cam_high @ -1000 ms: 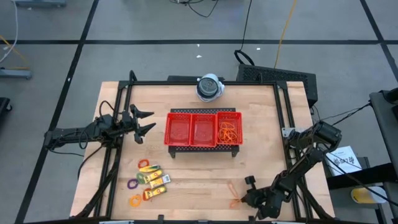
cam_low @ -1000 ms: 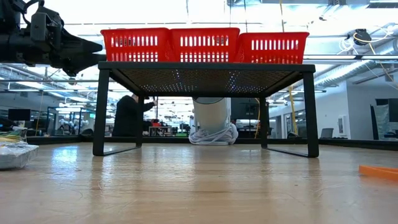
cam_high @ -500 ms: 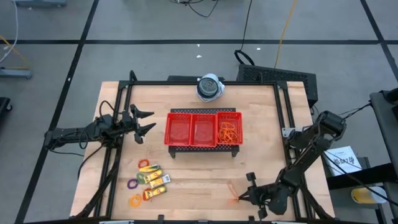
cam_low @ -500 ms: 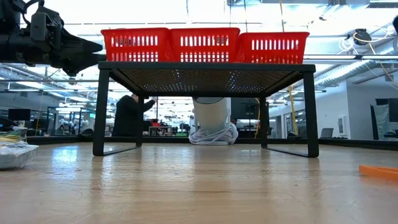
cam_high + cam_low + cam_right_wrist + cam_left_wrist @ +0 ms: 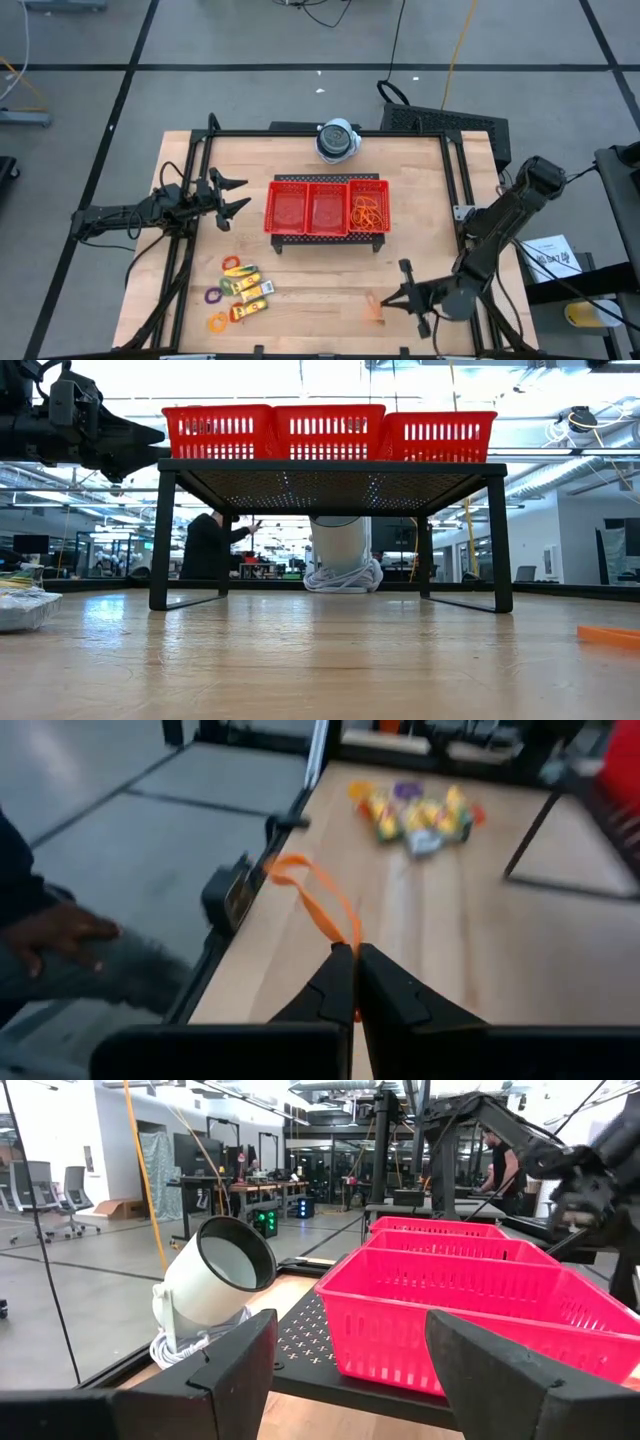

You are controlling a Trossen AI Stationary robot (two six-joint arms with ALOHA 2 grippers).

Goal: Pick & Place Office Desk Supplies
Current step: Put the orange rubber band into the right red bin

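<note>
Wooden table (image 5: 300, 270) edge, lower right of the high view: an orange rubber band (image 5: 318, 903) is pinched in the right gripper (image 5: 392, 301) jaws; so thin a hold could slip. Left gripper (image 5: 232, 194) jaws apart, idle.

Red mesh tray (image 5: 327, 209); orange rubber band (image 5: 318, 904); yellow packets (image 5: 250, 288); black fingers (image 5: 385, 988).

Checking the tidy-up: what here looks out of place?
One orange rubber band is away from the others in the tray's right compartment, pinched in the right gripper near the table's front edge. Packets and rings lie loose front-left.
</note>
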